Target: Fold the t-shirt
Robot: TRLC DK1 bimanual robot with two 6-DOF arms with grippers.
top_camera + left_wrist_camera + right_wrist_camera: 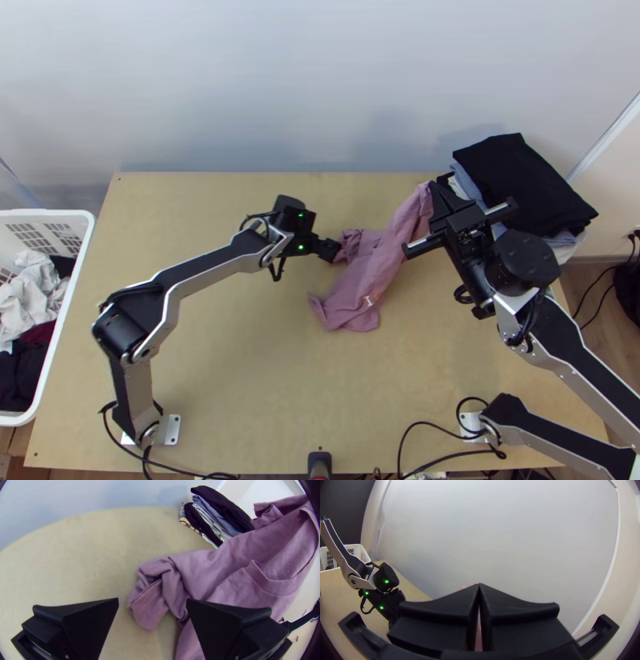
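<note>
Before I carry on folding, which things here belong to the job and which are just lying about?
In the job:
mauve cloth t-shirt, one end held up
right gripper, black fingers shut on it
left gripper, black fingers open near it

Lying about:
stack of folded black, blue and white clothes
white plastic basket of loose clothes

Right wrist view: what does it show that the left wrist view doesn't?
Right wrist: the basket, plus the left arm's long link and green lights.
Left wrist: the clothes stack.
Both: shirt (mostly a thin strip between the claw's fingers in the right wrist view), table, wall.
</note>
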